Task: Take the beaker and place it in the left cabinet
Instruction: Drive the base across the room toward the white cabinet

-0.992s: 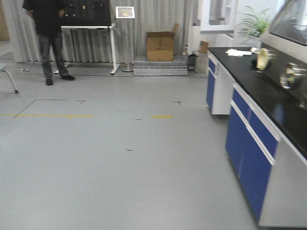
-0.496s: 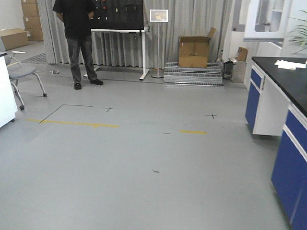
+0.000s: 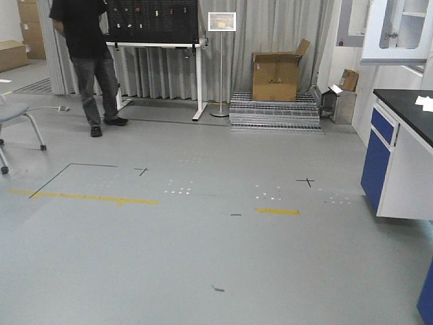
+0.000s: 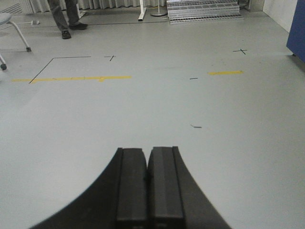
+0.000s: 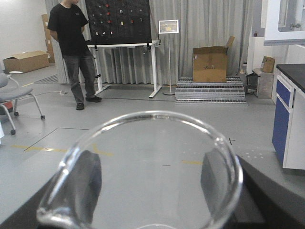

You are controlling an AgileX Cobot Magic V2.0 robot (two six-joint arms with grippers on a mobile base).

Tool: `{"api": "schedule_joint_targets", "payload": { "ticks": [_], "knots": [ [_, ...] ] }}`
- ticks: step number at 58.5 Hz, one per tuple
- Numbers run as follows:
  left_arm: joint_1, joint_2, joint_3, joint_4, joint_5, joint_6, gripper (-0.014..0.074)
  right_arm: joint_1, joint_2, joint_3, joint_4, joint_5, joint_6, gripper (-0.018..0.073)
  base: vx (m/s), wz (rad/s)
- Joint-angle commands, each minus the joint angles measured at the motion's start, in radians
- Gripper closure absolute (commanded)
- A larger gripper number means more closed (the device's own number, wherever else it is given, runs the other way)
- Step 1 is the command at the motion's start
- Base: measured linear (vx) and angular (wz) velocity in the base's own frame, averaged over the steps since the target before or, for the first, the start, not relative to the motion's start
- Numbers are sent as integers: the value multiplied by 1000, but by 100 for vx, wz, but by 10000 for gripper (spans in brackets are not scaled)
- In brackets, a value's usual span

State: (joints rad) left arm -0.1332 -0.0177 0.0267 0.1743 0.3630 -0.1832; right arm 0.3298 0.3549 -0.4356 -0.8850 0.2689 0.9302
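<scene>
Well left of the worktop (image 3: 406, 107), a man (image 3: 84, 61) stands on the open floor (image 3: 203, 264). The left hand (image 4: 147, 160) is pressed closed on nothing. The right hand (image 5: 152, 186) clamps the beaker (image 5: 143, 143) by its wall, also left of the worktop. The left cabinet is in view at the upper right. I judge that a jolt while driving could slip the smooth glass loose.
</scene>
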Motion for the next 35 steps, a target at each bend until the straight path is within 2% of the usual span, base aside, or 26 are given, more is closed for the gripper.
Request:
{"api": "schedule_joint_targets", "payload": {
  "ticks": [1,35],
  "knots": [
    [1,-11,-12,0,-75,-4,593,-3,6,-29,-21,-53,-8,563,73,-9],
    [1,-11,-12,0,-75,-4,593,-3,6,-29,-21,-53,-8,563,77,-4]
  ]
}}
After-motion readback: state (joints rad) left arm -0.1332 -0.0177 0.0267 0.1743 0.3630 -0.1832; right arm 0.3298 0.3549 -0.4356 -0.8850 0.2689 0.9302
